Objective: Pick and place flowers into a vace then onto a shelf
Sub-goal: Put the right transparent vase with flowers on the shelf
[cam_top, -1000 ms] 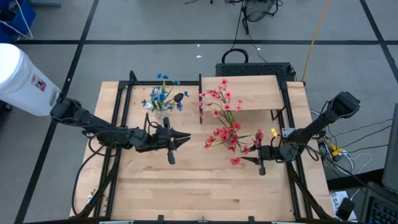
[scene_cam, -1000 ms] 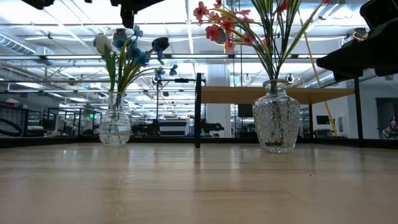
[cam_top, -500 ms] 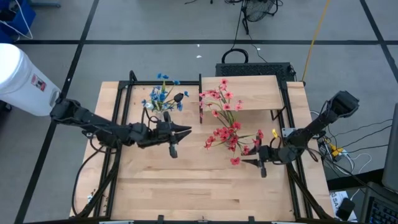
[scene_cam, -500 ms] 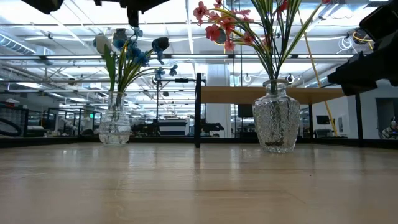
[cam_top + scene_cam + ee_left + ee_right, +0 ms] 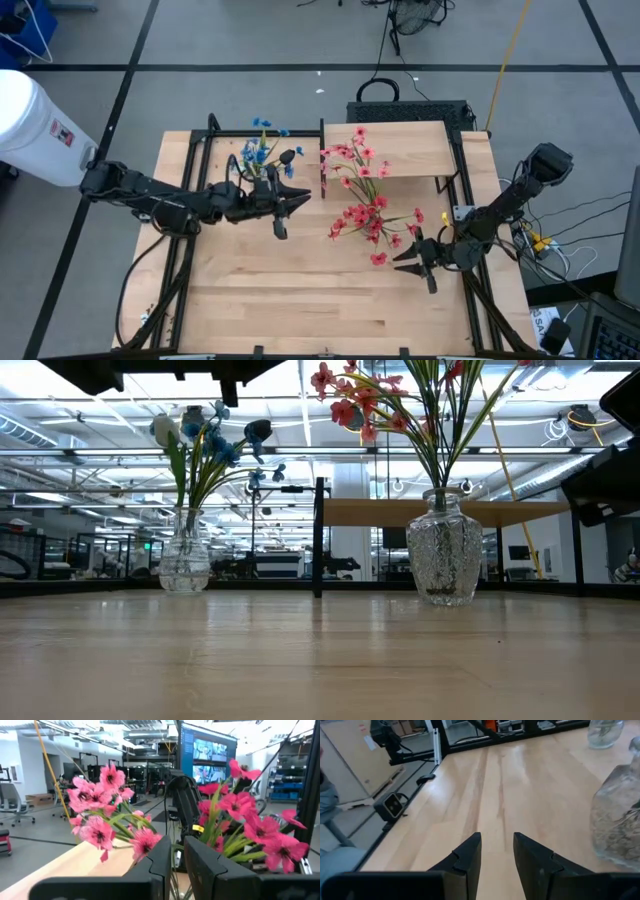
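The red-pink flowers (image 5: 365, 200) stand in a cut-glass vase (image 5: 443, 558) on the tabletop, just in front of the shelf (image 5: 400, 148). The blue flowers with a white bud (image 5: 262, 155) stand in a smaller glass vase (image 5: 185, 565) at the far left. My left gripper (image 5: 298, 198) hovers between the two bouquets, empty, with its fingers nearly together (image 5: 178, 855). It faces the red-pink flowers (image 5: 100, 810). My right gripper (image 5: 402, 262) is open and empty (image 5: 497, 845). It is to the right of the cut-glass vase (image 5: 617, 815) and nearer the table's near edge.
The shelf's thin dark upright panel (image 5: 318, 540) stands between the two vases. Black frame rails (image 5: 190, 200) run along the table's left and right sides. Bare tabletop (image 5: 300, 300) fills the near half. A white cylinder (image 5: 35, 125) stands off the table at the far left.
My left gripper has gone toward the table's far edge and a little to the right, closer to the blue flowers. My right gripper has drawn back toward the near edge, away from the red-pink flowers. Both vases and bouquets have stayed still.
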